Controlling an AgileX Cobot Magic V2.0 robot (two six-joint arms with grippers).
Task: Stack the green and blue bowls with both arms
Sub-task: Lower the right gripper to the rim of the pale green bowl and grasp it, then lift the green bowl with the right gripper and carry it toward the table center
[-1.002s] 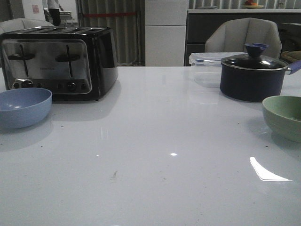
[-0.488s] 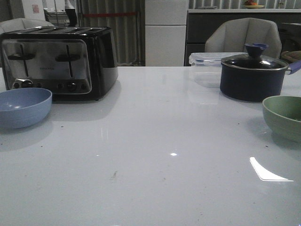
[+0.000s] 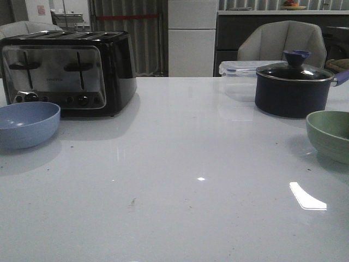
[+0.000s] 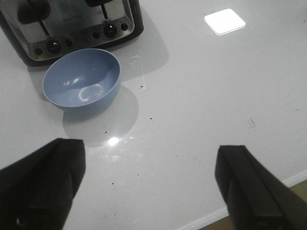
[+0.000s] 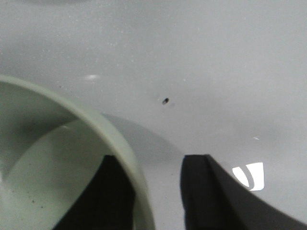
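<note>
**Kid:** Behind the big white table [image 3: 180, 164] I can see a chair and a dark kitchen. What is on the table?

**Robot:** Near the far left corner stands a shiny toaster [image 3: 65, 71]. Near the far right corner is a dark pot [image 3: 293, 90] with a glass lid, and a clear box [image 3: 237, 76] is just beside it.

**Kid:** Where are your bowls?

**Robot:** My blue bowl [image 3: 27, 124] sits at the left edge, just in front of the toaster. My green bowl [image 3: 330, 135] sits at the right edge, in front of the pot. They are well apart, with bare table between them.

**Kid:** So are they stacked?

**Robot:** No, not yet. I think I am only at the start. One bowl has to be lifted and carried over, then set inside the other one. All of that is left to do.

**Kid:** What is your left claw [image 4: 148, 187] doing?

**Robot:** It hangs above the table, spread wide, and holds nothing. The blue bowl [image 4: 82, 79] is near it but not between the fingers.

**Kid:** And the right claw [image 5: 151, 191]?

**Robot:** One finger is inside the green bowl [image 5: 72, 167] and one finger [image 5: 206, 191] is outside, so the rim runs between them. There is a gap on the outside, so it does not look squeezed tight. I cannot tell if the inside finger touches the wall.
</note>
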